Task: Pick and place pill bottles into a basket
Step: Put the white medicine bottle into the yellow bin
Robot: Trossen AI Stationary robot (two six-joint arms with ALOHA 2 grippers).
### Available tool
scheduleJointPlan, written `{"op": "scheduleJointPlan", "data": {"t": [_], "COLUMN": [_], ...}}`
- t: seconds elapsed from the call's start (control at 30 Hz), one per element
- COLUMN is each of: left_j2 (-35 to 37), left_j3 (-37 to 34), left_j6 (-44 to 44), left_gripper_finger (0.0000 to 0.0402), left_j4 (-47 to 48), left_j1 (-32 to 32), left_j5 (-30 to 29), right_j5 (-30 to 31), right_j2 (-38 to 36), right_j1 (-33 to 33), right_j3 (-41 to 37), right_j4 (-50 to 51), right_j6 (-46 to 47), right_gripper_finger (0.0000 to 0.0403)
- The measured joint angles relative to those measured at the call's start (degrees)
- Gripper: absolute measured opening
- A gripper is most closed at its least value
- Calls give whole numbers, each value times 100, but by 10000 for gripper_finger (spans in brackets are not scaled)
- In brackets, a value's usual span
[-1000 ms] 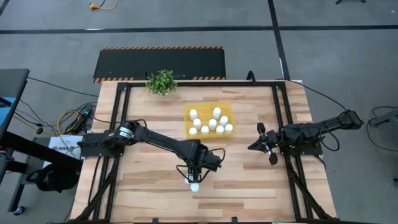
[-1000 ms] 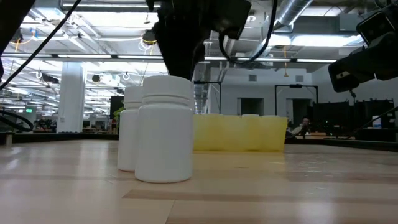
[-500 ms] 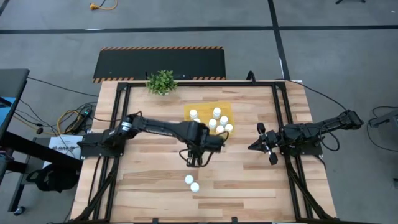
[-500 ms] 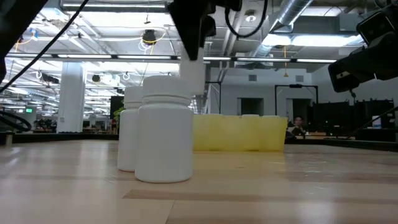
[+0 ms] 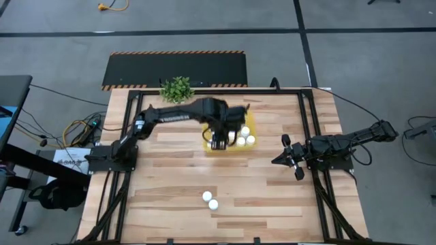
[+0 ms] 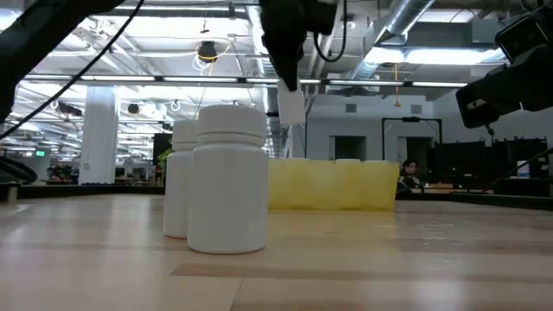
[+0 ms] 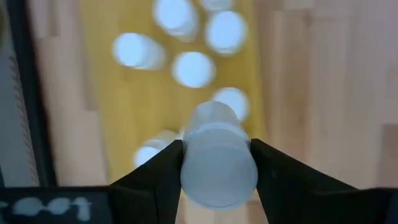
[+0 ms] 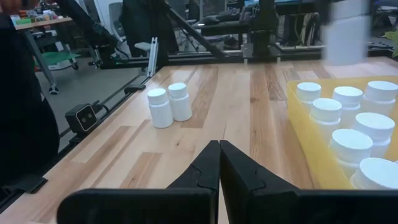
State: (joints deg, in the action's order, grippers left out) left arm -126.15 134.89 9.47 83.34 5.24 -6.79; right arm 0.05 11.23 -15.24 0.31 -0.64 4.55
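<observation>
The left gripper (image 7: 214, 163), clamped on a pill bottle (image 7: 217, 163), hangs above the yellow basket (image 5: 208, 145), so the place step is in hand and next calls for lowering into a free spot before letting go, while the right gripper (image 8: 218, 163), fingers together, waits at the surface's right edge.

Two white pill bottles (image 6: 226, 180) upright on tabletop (image 6: 363, 259), foreground; yellow basket (image 6: 333, 184) behind; one bottle (image 6: 292, 107) held aloft above basket by dark fingers (image 6: 283, 52)
</observation>
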Motion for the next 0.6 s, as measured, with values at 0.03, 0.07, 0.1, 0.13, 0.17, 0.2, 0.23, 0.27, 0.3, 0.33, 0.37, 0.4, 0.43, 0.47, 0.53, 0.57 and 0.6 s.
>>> {"op": "scheduleJointPlan", "data": {"t": [0.03,0.07,0.1,0.13,0.17,0.2,0.23,0.27,0.3,0.33,0.37,0.4,0.43,0.47,0.53,0.57,0.6], "left_j2": [0,0,0,0,0,0,0,0,-11,-34,-57,-70,-104,-153,-238,-305,-344], "left_j3": [0,0,0,0,0,0,0,0,0,0,0,-6,-10,0,-8,-9,-9], "left_j6": [78,144,199,240,278,304,333,349,365,393,405,415,422,444,458,458,458], "left_gripper_finger": [162,162,162,162,162,162,162,162,162,162,162,162,162,162,162,162,162], "left_j4": [-72,-168,-278,-365,-411,-433,-464,-500,-534,-582,-610,-614,-626,-689,-735,-688,-688], "left_j1": [114,227,338,446,545,651,742,823,899,957,1010,1056,1092,1112,1163,1165,1169], "left_j5": [0,3,23,70,119,171,203,219,240,244,261,313,364,381,407,426,456], "right_j5": [-1,-1,-1,-2,0,-2,0,-2,0,-1,0,-2,-2,-2,-2,-1,-1], "right_j2": [2,2,2,2,2,2,2,2,2,2,2,2,2,2,2,2,2], "right_j1": [0,1,0,2,0,2,0,2,0,2,1,1,0,0,2,0,1], "right_j3": [-1,-1,-2,-2,-1,-2,0,0,-2,0,0,-1,0,-2,0,0,-2], "right_j4": [0,2,0,1,2,2,2,2,2,2,2,2,2,2,0,2,2], "right_j6": [0,0,0,0,0,0,-2,0,0,0,0,0,0,0,0,0,0], "right_gripper_finger": [1,1,1,1,1,1,1,1,1,1,1,1,1,1,1,1,1]}}
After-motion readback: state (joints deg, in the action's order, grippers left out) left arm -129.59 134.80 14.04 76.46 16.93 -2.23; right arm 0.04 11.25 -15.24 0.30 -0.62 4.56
